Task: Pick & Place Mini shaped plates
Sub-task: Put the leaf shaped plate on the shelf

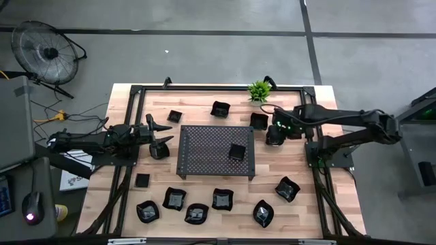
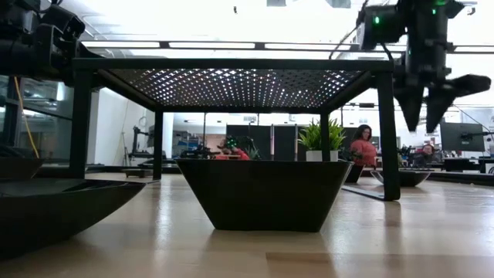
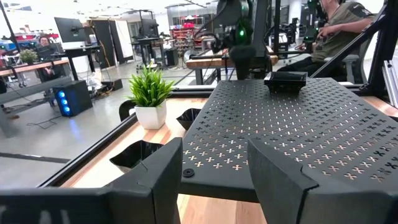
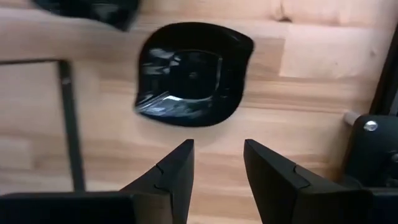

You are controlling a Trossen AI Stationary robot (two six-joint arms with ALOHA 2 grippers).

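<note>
The target mini plate (image 4: 191, 73) lies flat on the tabletop (image 1: 300, 218) just beside the tray (image 1: 204, 153), off its far right corner. It looks light, rigid, glossy and probably slippery; grip across the raised wavy rim. Its cavity faces up; no clear long axis. The right hand (image 4: 217, 168) hovers above, fingers apart, empty. The left hand (image 1: 158, 135), fingers apart, waits beside the tray's left edge.

Robotics lab, desks (image 3: 37, 68), monitors (image 3: 67, 28), people (image 2: 363, 147)
</note>
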